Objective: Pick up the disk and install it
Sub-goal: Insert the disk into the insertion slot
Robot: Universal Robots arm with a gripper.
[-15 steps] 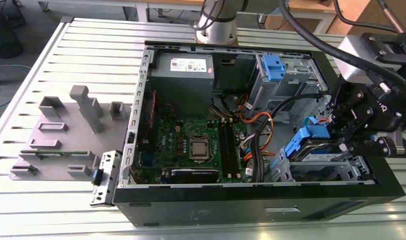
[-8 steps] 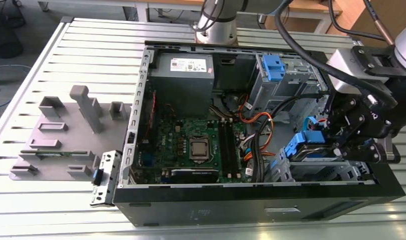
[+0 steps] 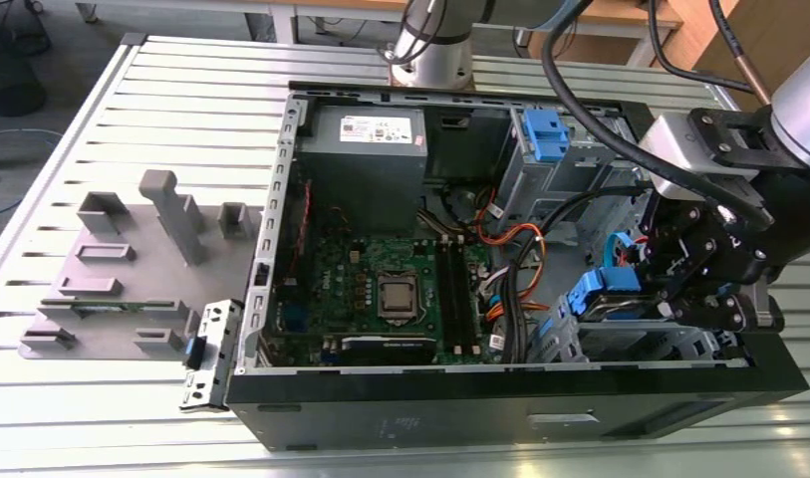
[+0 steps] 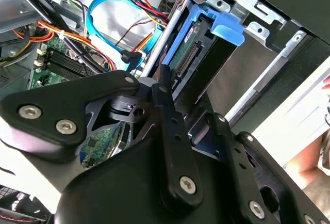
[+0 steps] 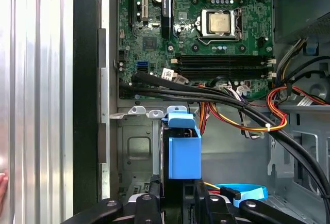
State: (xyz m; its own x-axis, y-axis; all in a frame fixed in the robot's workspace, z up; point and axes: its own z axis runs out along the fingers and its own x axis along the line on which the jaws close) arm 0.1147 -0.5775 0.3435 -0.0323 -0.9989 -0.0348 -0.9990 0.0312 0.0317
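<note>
Disk (image 5: 184, 152): one, standing on edge in the drive cage inside the computer case (image 3: 511, 413), its blue tab proud of the cage. I judge the pick-up done and the seating unfinished. From the exterior view's left I count one grey fixture (image 3: 113, 289) on the desk (image 3: 192, 90) beside the case, then one power-supply box (image 3: 365, 139) and one blue bracket (image 3: 544, 134) inside it. Last comes one end effector (image 5: 178, 203), reaching into the case, narrowed onto the disk.

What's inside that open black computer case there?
A green motherboard, a grey power-supply box, bundled cables, and the disk with blue rails sitting in a drive bay. The gripper hangs over that bay and hides part of the disk.
</note>
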